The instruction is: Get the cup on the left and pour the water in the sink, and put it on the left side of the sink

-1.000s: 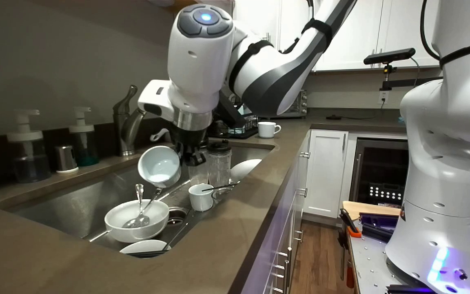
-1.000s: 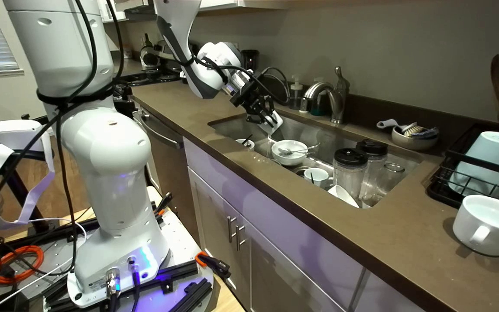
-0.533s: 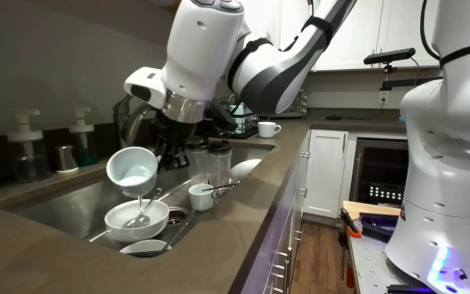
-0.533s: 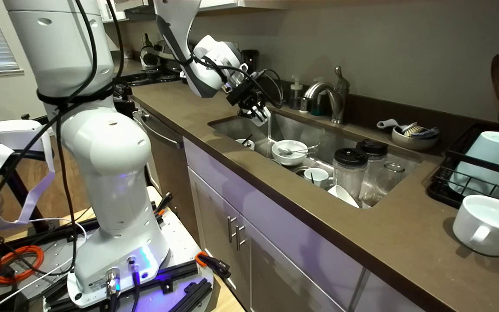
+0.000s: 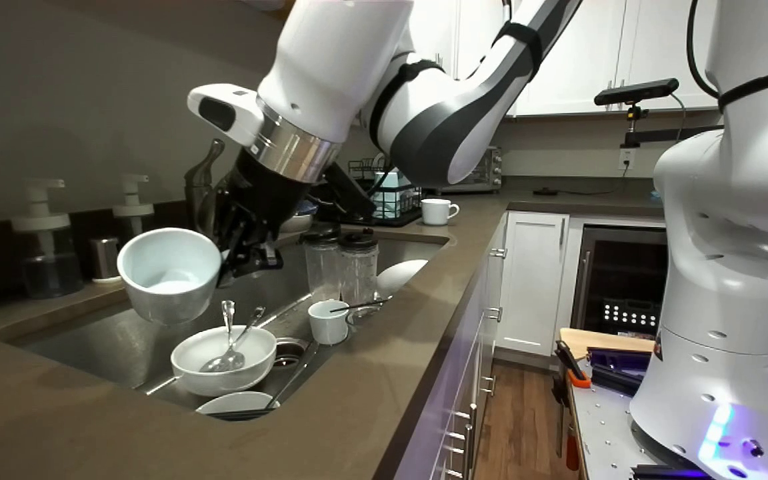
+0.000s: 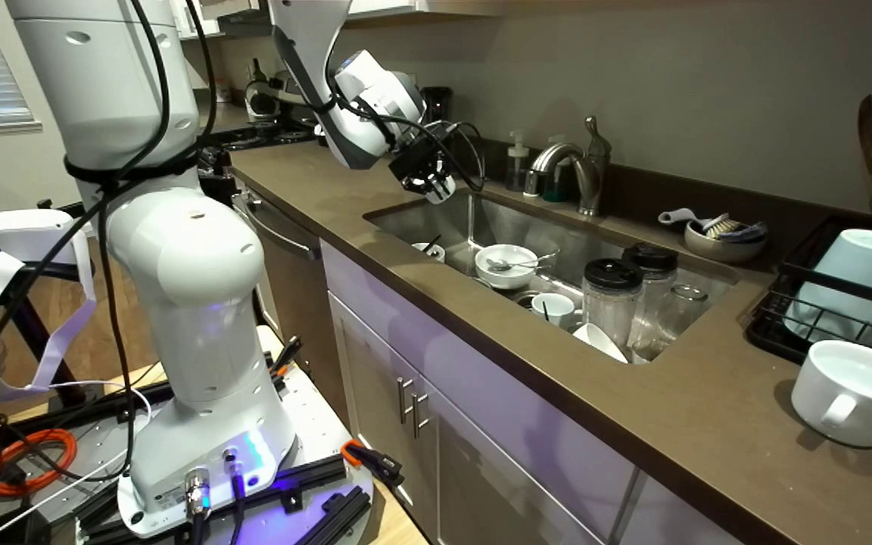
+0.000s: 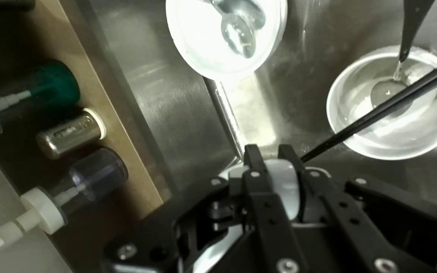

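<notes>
No readable text or numbers.
Can make out a mark (image 7: 69,131) on the metal cylinder (image 7: 73,133), too blurred to read.

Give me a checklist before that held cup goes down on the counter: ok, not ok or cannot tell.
1. Grip: ok, the claw is closed on part of the cup.
2. Cup emptied: cannot tell, a bright patch shows inside.
3. Cup upright: not ok, it looks tilted.
4. Cup off the bowl of spoons: ok, a gap shows.
5. Claw off the faucet: ok, apart in an exterior view.
6. Cup past the edge of the sink: cannot tell.
</notes>
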### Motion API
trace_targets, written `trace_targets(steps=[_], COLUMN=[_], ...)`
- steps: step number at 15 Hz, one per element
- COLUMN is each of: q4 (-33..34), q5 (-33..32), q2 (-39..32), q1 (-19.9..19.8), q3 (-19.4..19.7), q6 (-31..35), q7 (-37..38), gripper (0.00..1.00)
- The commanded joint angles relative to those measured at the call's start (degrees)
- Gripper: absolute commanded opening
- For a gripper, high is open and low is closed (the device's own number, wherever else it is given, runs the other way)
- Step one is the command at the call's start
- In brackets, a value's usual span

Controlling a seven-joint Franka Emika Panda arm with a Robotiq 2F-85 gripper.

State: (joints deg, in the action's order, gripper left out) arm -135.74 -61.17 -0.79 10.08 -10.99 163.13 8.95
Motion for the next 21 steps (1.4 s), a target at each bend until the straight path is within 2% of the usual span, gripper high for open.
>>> trace_targets(steps=[1,4,8,11,12,14,21], q4=[0.7,1.4,3.4,6.4,7.7,10.1,16.4], q5=[3.6,7.0,15.6,22.5,24.5,28.2,35.0], q2=[-0.4,-2.2,-6.8,-11.1,-12.4,-14.1,-17.8], q1=[-0.2,-0.1,0.5,0.9,-0.8,-1.7,-4.3], q3=[0.0,-0.2,-1.0,-2.6,-5.1,-7.0,-12.6], q6=[5.4,8.9,11.7,10.9,10.0,8.7,3.0], q7=[-2.9,-4.9,-11.5,-17.1,-19.0,-22.3,-28.8], gripper=[0.06,0.06,0.06,0.06,0.06,0.06,0.06])
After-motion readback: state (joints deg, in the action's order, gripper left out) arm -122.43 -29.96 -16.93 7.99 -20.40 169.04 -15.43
